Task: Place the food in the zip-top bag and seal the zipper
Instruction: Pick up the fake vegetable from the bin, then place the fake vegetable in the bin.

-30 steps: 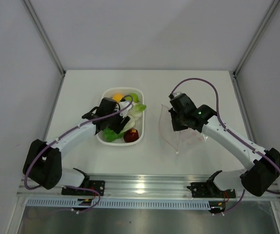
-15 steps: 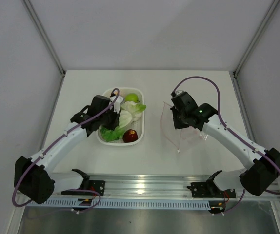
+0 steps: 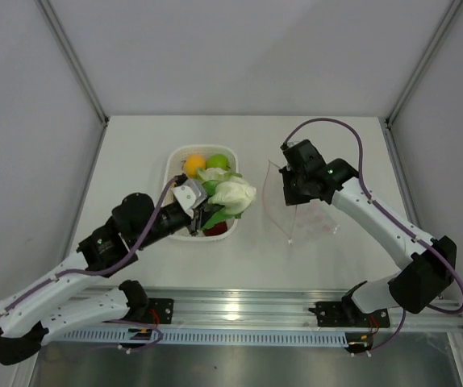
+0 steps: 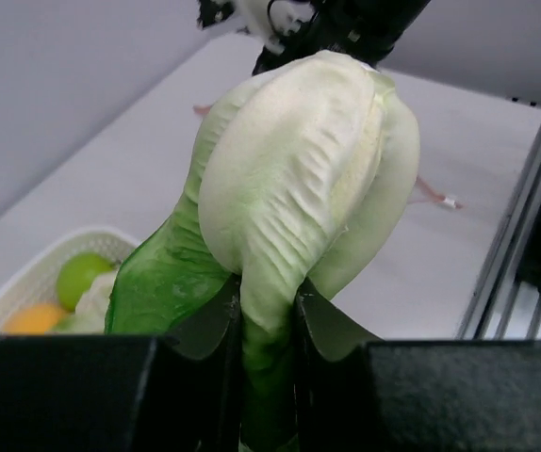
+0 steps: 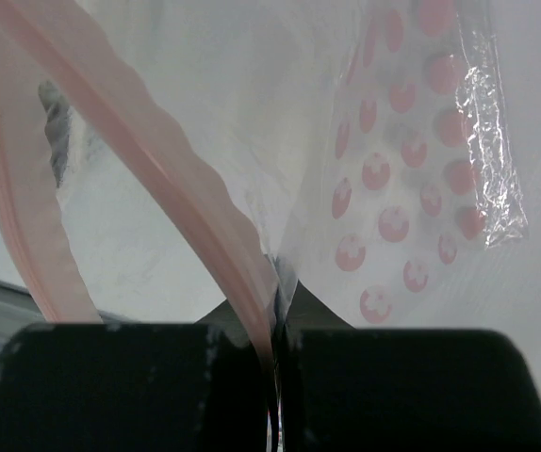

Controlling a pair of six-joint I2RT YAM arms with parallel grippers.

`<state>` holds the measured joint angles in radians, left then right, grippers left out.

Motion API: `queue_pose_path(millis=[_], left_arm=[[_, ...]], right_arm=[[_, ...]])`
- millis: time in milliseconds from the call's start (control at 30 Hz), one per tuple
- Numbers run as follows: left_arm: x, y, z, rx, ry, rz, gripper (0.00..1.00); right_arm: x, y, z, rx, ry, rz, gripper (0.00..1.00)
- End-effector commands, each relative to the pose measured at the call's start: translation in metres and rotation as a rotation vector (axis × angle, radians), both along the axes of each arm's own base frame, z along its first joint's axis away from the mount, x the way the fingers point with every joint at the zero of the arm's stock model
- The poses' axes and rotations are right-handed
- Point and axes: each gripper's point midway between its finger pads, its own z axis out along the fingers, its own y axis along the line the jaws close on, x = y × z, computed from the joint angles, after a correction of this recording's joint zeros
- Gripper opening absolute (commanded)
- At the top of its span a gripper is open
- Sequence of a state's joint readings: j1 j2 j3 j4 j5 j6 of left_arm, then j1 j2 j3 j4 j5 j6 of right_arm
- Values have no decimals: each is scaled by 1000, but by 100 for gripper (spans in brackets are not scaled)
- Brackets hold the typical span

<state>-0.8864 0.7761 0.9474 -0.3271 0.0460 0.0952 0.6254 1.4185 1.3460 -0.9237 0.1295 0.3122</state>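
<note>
Left gripper (image 4: 269,315): clamped on the lettuce's green leafy end; the white stem base juts ahead, clear of the fingers.
Right gripper (image 5: 275,311): pinched shut on the zipper (image 5: 157,158); the zip-top bag (image 5: 412,141) gapes ahead.
Apple (image 3: 218,229): mostly hidden beneath the left gripper.

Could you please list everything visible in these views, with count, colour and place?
basket: one, white, perforated, on the table left of centre
orange-yellow fruit: one visible, far end of the basket
lime-green fruit: one, beside the orange-yellow fruit
apple: one, dark red, near end of the basket, partly hidden
held lettuce: one, green-white, above the basket's right side
second lettuce: one, green-white, in the basket
zip-top bag: one, clear with pink dots, right of the basket
zipper: one, pink strip along the bag's pinched edge
table: one, white
left gripper: black, shut on the held lettuce's green leafy end
right gripper: black, shut on the zip-top bag's edge
</note>
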Motion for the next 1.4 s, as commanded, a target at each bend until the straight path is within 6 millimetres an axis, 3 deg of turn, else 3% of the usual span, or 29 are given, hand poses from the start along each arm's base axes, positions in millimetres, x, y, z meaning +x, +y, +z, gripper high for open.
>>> queue_pose_path(millis=[0, 67, 100, 167, 200, 233, 267, 300, 467, 600, 867, 1067, 1267, 1367], left_arm=[[6, -27, 36, -115, -216, 7, 1], [11, -36, 37, -107, -282, 33, 1], [8, -52, 35, -92, -300, 16, 1], [28, -54, 32, 4, -339, 134, 1], [37, -72, 2, 122, -308, 149, 1], [44, -74, 12, 180, -288, 182, 0], [53, -70, -1, 265, -267, 244, 0], [59, -80, -15, 338, -252, 263, 1], [66, -81, -36, 442, -332, 359, 1], [75, -67, -39, 528, -440, 503, 1], [65, -69, -56, 571, -494, 506, 1], [61, -82, -67, 611, -557, 492, 1], [50, -89, -74, 700, -643, 437, 1], [31, -96, -76, 659, -665, 336, 0]], right_arm=[[-6, 16, 18, 93, 30, 59, 0], [-14, 25, 21, 154, 69, 93, 0], [-16, 26, 22, 165, 81, 96, 0], [-20, 27, 25, 180, 91, 103, 0], [-21, 27, 27, 185, 89, 98, 0], [-21, 28, 29, 191, 83, 92, 0], [-21, 27, 34, 200, 67, 88, 0], [-21, 25, 34, 197, 61, 79, 0], [-25, 27, 40, 232, 60, 81, 0], [-28, 29, 44, 261, 69, 84, 0], [-19, 26, 64, 372, 65, 48, 0], [-20, 35, 73, 445, 87, 66, 0], [-9, 15, 72, 325, 6, 27, 0], [-5, 6, 66, 264, -17, 21, 0]])
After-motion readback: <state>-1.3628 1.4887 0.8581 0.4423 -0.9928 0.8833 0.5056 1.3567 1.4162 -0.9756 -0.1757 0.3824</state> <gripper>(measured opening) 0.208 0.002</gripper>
